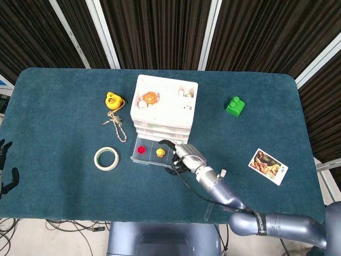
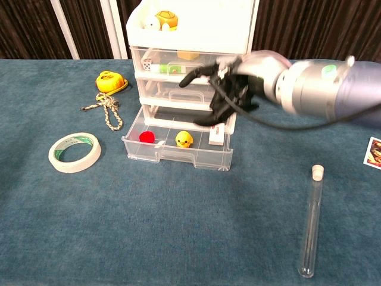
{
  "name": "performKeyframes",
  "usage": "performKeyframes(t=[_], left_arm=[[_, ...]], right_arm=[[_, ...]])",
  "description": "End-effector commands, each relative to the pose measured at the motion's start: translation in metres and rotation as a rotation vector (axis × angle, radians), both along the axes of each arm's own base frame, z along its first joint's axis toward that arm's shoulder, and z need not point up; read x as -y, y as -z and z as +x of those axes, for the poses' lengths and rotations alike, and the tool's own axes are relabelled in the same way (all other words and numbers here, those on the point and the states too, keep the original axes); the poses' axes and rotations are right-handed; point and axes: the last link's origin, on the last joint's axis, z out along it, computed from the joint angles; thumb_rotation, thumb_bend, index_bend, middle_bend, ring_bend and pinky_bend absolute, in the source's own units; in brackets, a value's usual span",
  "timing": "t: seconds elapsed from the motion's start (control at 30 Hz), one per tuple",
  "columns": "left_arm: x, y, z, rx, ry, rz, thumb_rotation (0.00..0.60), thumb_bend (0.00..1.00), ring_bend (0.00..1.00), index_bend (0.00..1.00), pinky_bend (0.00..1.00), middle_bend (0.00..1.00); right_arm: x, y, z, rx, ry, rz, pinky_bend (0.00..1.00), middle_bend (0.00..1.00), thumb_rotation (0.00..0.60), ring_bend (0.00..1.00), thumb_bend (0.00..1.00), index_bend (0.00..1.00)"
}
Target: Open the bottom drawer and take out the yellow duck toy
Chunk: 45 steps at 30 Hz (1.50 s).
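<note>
The white drawer unit (image 1: pixel 165 104) (image 2: pixel 190 36) stands mid-table with its bottom drawer (image 1: pixel 152 161) (image 2: pixel 172 156) pulled out. Inside the drawer lie the yellow duck toy (image 1: pixel 160 153) (image 2: pixel 184 139), a red piece (image 1: pixel 141 150) (image 2: pixel 146 136) to its left and a small white item (image 2: pixel 216 135) to its right. My right hand (image 1: pixel 184 156) (image 2: pixel 223 89) hovers above the drawer's right part, fingers spread, holding nothing; it is up and to the right of the duck, not touching it. My left hand (image 1: pixel 5 168) hangs off the table's left edge, empty.
A tape roll (image 1: pixel 106 158) (image 2: pixel 74 152) lies left of the drawer. A yellow tape measure (image 1: pixel 113 100) (image 2: pixel 109 81) with rope sits behind it. A green block (image 1: pixel 234 105) (image 2: pixel 307 83), a picture card (image 1: pixel 268 166) and a test tube (image 2: pixel 311 221) lie to the right.
</note>
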Motion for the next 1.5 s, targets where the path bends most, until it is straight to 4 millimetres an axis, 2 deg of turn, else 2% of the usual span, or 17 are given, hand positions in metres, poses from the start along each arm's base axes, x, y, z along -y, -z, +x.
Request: performKeyframes(t=[0.03, 0.2, 0.4, 0.7, 0.83, 1.3, 1.5], left_arm=[[0.0, 0.0, -0.001, -0.003, -0.006, -0.004, 0.6, 0.58, 0.0, 0.04, 0.0, 0.0], [0.0, 0.0, 0.0, -0.003, -0.01, -0.002, 0.6, 0.58, 0.0, 0.04, 0.0, 0.0], [0.0, 0.0, -0.001, -0.007, -0.014, -0.006, 0.6, 0.58, 0.0, 0.04, 0.0, 0.0], [0.0, -0.001, -0.002, -0.009, -0.018, -0.006, 0.6, 0.58, 0.0, 0.04, 0.0, 0.0], [0.0, 0.0, -0.002, -0.01, -0.019, -0.01, 0.6, 0.58, 0.0, 0.04, 0.0, 0.0], [0.0, 0.0, -0.002, -0.014, -0.024, -0.01, 0.6, 0.58, 0.0, 0.04, 0.0, 0.0], [0.0, 0.0, -0.003, -0.015, -0.027, -0.013, 0.6, 0.58, 0.0, 0.04, 0.0, 0.0]], right_arm=[[0.012, -0.006, 0.004, -0.064, -0.066, -0.061, 1.0, 1.0, 0.6, 1.0, 0.35, 0.27], [0.019, 0.001, 0.008, -0.173, -0.171, -0.12, 1.0, 1.0, 0.6, 1.0, 0.36, 0.3], [0.022, 0.02, 0.012, -0.225, -0.252, -0.111, 1.0, 1.0, 0.6, 1.0, 0.36, 0.3], [0.027, 0.045, 0.013, -0.317, -0.384, -0.207, 1.0, 1.0, 0.6, 1.0, 0.36, 0.33], [0.032, 0.053, 0.014, -0.349, -0.411, -0.193, 1.0, 1.0, 0.6, 1.0, 0.3, 0.33], [0.051, 0.063, 0.013, -0.526, -0.585, -0.228, 1.0, 1.0, 0.6, 1.0, 0.25, 0.33], [0.053, 0.068, 0.013, -0.579, -0.647, -0.231, 1.0, 1.0, 0.6, 1.0, 0.25, 0.33]])
